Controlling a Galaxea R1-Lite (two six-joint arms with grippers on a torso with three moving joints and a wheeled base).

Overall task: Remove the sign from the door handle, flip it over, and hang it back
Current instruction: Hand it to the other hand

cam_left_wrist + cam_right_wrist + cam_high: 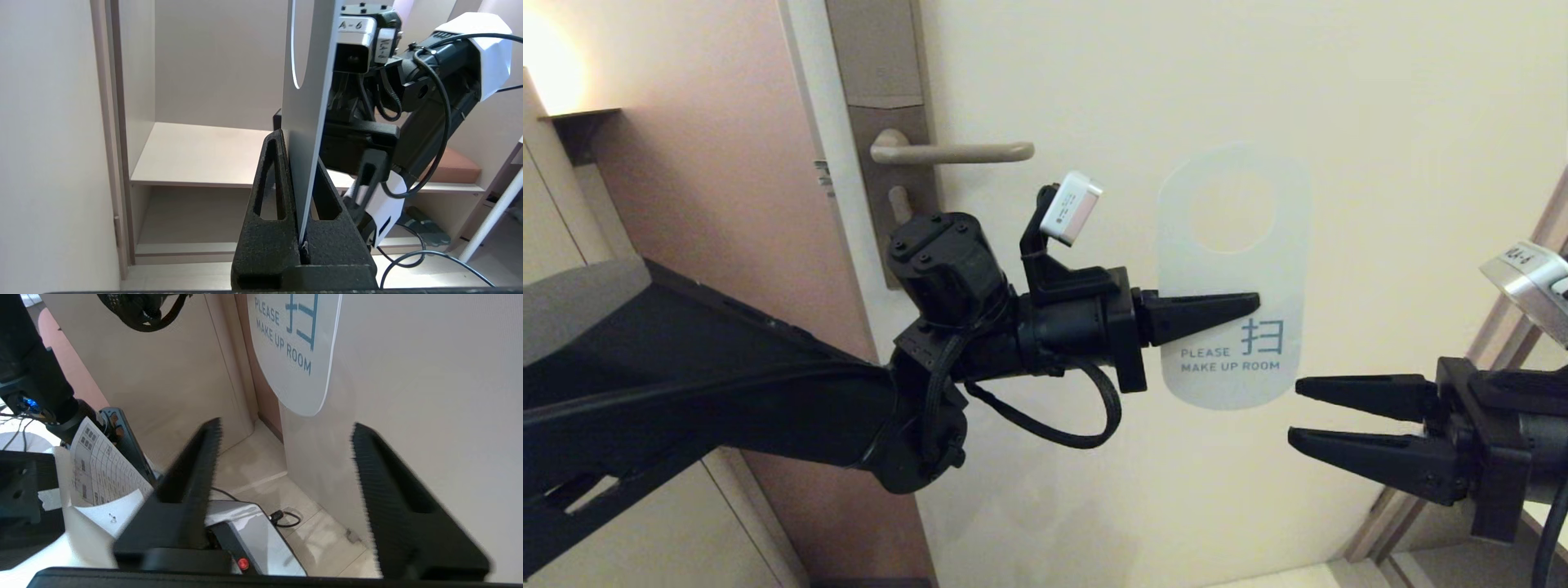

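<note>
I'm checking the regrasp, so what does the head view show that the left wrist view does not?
Only the head view shows the door handle, bare, and the sign's printed white face. Only the left wrist view shows the left end effector clamping the sign edge-on, fingers pressed on both faces. Both show the sign held off the handle and the right end effector nearby, open and holding nothing.

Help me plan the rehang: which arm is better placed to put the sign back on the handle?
Left. The left gripper is clamped on the sign and is nearer the door handle. The right gripper is open, empty, beside the sign's lower edge.
</note>
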